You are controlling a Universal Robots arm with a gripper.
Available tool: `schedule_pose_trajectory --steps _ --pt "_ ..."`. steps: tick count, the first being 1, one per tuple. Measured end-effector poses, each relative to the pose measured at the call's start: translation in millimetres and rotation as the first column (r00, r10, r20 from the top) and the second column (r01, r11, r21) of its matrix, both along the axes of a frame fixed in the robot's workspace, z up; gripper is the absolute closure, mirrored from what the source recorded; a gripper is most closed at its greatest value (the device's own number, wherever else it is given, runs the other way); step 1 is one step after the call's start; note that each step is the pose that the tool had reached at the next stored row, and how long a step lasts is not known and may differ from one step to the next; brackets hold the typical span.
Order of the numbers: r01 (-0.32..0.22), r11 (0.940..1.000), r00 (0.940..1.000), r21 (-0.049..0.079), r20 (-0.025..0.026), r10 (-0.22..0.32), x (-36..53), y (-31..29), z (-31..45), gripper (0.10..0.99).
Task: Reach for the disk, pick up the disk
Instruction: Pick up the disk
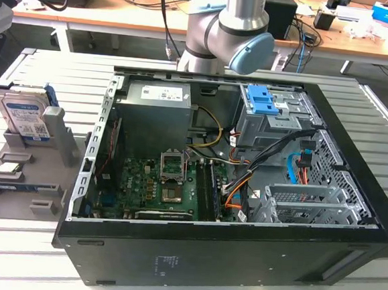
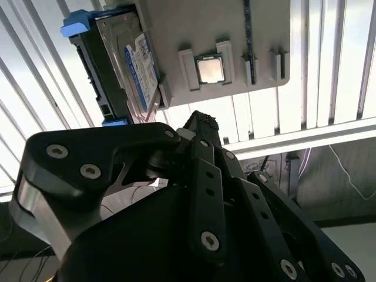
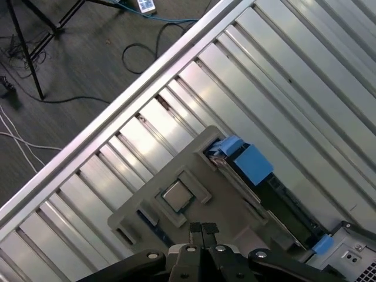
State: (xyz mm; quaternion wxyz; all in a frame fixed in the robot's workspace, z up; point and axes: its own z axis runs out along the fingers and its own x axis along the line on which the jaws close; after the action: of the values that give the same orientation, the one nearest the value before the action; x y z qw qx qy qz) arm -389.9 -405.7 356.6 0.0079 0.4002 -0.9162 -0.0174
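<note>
Note the gripper (image 3: 202, 228) above the grey plastic fixture (image 3: 229, 200). It points down at the fixture, with its two black fingers pressed tip to tip and grasping nothing. Closest to the fingertips, a small square silver chip (image 3: 178, 195) sits in a recess of the fixture.

The disk (image 2: 138, 67) is a rectangular silver hard drive with a white-and-blue label in a blue plastic bracket. It stands on edge in a slot at one end of the fixture, apart from the gripper. Its top edge rises free above the fixture, and you have open room over it.

The slatted aluminium table (image 3: 282, 76) lies bare around the fixture. Its edge rail runs near the fixture's chip side, with floor and cables beyond.

The open black computer case (image 1: 239, 256) stands just beside the fixture, on the exterior view's right. Beyond the case, well apart from the fixture, the grey arm (image 1: 237, 27) shows an upright silver tube above a blue-capped joint.
</note>
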Motion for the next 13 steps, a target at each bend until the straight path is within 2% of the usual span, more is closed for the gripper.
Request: schedule_pose_trajectory --steps 3,6,11,13 --pt "-0.033 0.9995 0.9995 0.0 0.0 0.033 0.0 0.0 0.0 0.98" --pt "-0.086 0.9963 0.9963 0.0 0.0001 0.086 0.0 0.0 0.0 0.98" --pt "-0.156 0.9877 0.9877 0.0 0.0 0.156 0.0 0.0 0.0 0.98" --pt "-0.192 0.9814 0.9814 0.0 0.0 0.192 0.0 0.0 0.0 0.98"
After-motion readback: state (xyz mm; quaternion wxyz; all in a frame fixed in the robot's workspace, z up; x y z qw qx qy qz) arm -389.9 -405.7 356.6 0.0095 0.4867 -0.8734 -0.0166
